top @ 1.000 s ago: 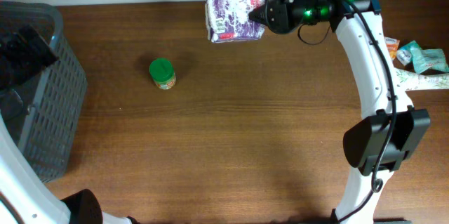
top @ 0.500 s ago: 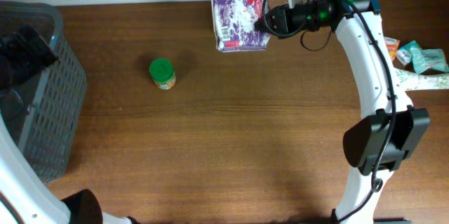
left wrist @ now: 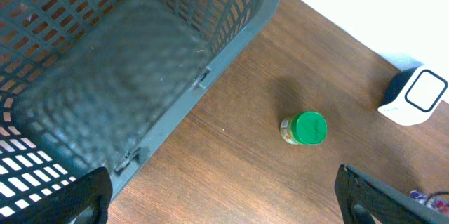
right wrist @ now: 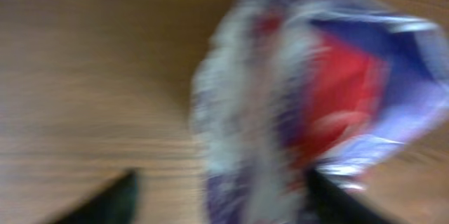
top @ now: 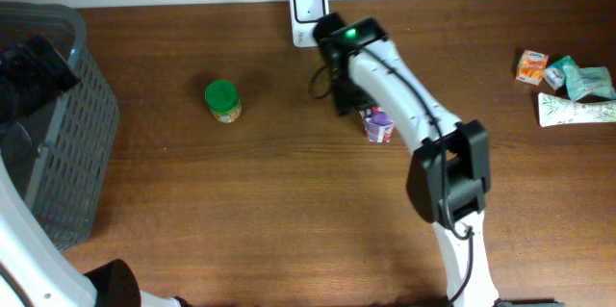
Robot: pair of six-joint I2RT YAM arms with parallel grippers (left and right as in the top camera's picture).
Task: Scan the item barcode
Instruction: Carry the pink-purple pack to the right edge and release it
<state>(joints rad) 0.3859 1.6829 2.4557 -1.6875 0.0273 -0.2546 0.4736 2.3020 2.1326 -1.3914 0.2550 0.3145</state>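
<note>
— Locating the purple packet point(top: 378, 126)?

— Seeing it down on the table point(top: 289, 211) around the middle, half tucked under the right arm point(top: 404, 95), near and a little right of the white scanner point(top: 308, 4).

— Gripping it, the right gripper point(right wrist: 217, 199)?

— Straddling it, going by the wrist view: making out dark fingertips point(right wrist: 105, 196) spread wide either side of the packet. Too blurred for telling whether pressing it or standing clear.

— Reading its long axis?

— Guessing at it running lengthwise between those fingers; not trusting the blur.

— Counting on the left gripper point(left wrist: 221, 189)?

— Hanging wide open, holding nothing, over by the grey basket point(left wrist: 203, 76) at the left edge, well apart from the packet. Favouring the right arm, being much the nearer.

— Finding room?

— Seeing the right gripper between packet and scanner. Minding the scanner's place at the table's far edge. Noting the green-lidded jar point(top: 222, 100) well left and the snack packs point(top: 568, 81) well right, not crowding the path.
</note>
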